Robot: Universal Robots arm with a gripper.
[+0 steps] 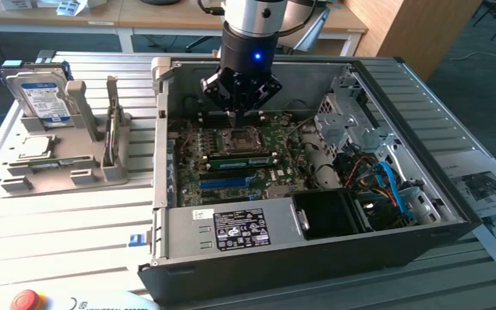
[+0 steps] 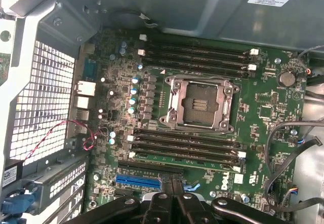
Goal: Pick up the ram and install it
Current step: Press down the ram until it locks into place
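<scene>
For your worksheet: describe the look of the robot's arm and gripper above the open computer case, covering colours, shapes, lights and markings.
The arm is a shiny silver cylinder ending in a black wrist section with a small glowing blue light. Below it, the gripper is black, built from angular linkage bars that taper to narrow fingertips. In the wrist view its black links show round silver pivot bolts. No cables or printed markings are visible on it.

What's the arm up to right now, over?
Gripper shut, empty, hovering inside the computer case. Ram standing in a motherboard slot beside the processor socket. Nothing in the way.
</scene>
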